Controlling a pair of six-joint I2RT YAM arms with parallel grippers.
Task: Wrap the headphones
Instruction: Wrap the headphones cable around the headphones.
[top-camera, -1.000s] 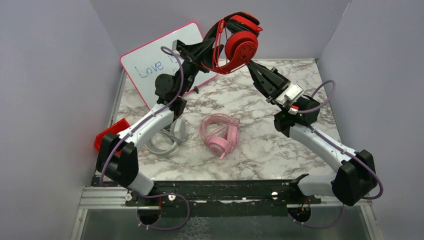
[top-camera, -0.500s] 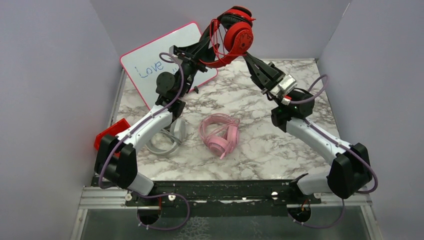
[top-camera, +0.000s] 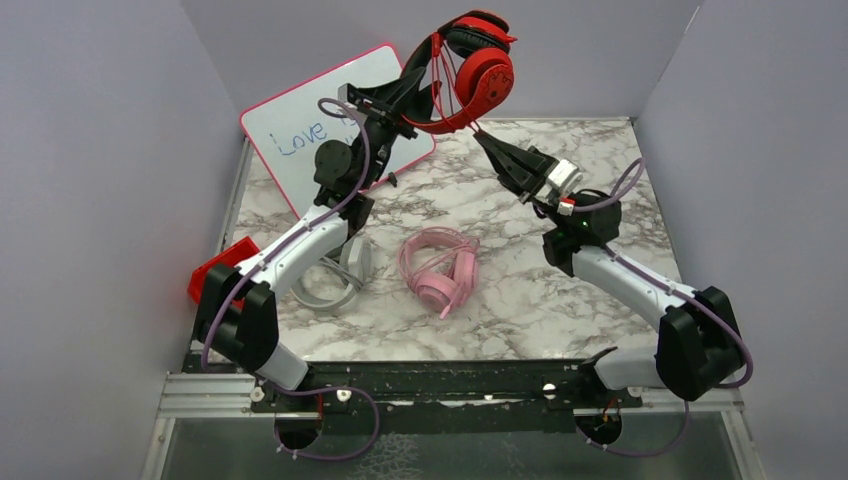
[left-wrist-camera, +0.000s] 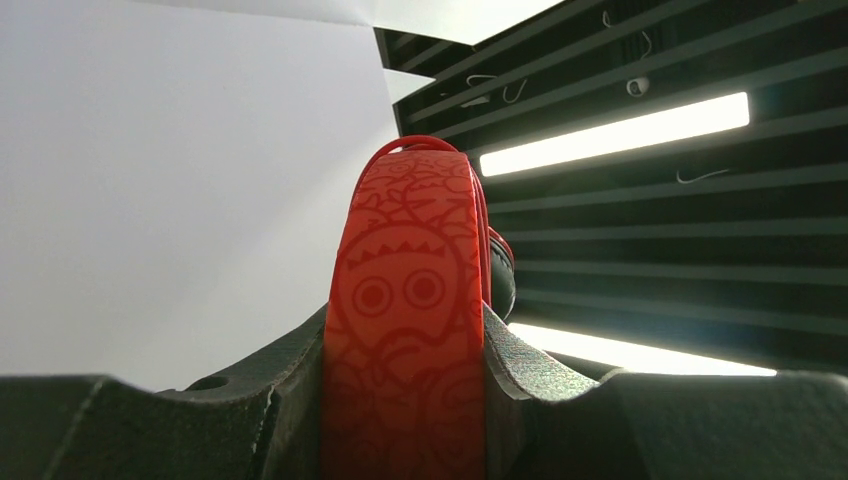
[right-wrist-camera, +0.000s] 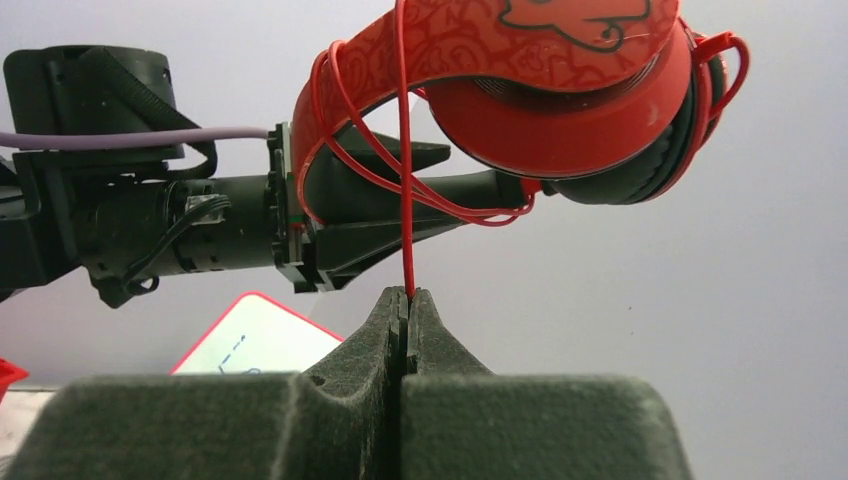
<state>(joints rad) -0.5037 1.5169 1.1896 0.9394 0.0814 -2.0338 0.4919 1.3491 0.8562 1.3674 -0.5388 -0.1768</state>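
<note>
My left gripper (top-camera: 418, 92) is shut on the patterned red headband (left-wrist-camera: 405, 330) of the red-and-black headphones (top-camera: 478, 72) and holds them high above the back of the table. Their thin red cable (right-wrist-camera: 405, 180) is looped several times round the headband. My right gripper (top-camera: 482, 137) is shut on that cable just below the cups (right-wrist-camera: 590, 110), the cable running taut up from its tips (right-wrist-camera: 409, 295). The pink headphones (top-camera: 440, 266) lie mid-table. The grey/white headphones (top-camera: 335, 280) lie left of them, partly under my left arm.
A whiteboard with a pink rim (top-camera: 330, 115) leans at the back left. A red object (top-camera: 215, 268) sits at the left table edge. Grey walls close in the left, back and right sides.
My right gripper has drawn down and leftward from the cups, pulling the cable taut. The red headphones have turned slightly in my left gripper.
</note>
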